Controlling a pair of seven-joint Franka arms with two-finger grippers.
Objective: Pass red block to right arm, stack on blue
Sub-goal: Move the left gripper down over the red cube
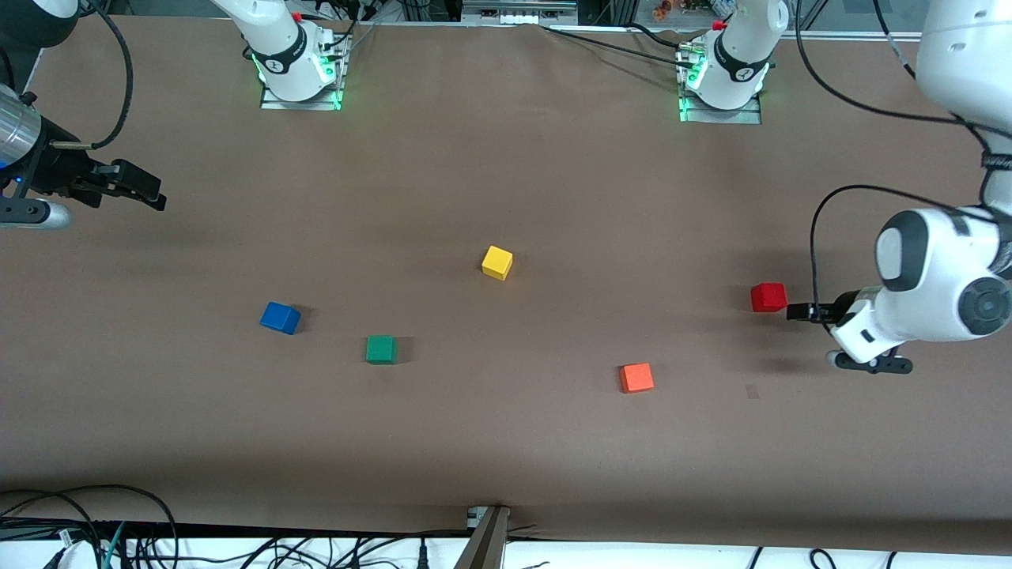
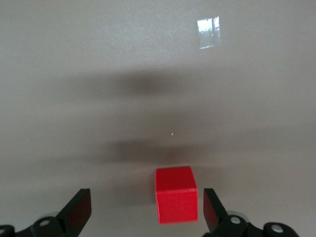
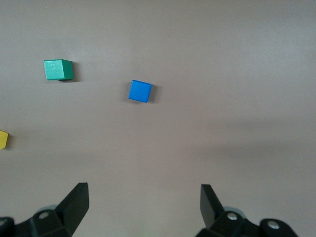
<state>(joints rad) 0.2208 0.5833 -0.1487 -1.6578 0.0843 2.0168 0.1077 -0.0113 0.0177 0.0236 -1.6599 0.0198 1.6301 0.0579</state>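
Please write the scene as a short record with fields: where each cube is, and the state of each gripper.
red block: on the table toward the left arm's end, in front of the left gripper
left gripper: low at the red block, jaws open, block not yet between them
right gripper: waiting high at the right arm's end, jaws open, holding nothing
blue cube: on the table toward the right arm's end, nothing on it
green cube: beside blue
yellow cube: mid-table
orange cube: nearest the front camera

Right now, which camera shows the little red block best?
The left wrist view: the red block shows largest there, in front of the open left gripper. The front view shows it small; the right wrist view misses it.
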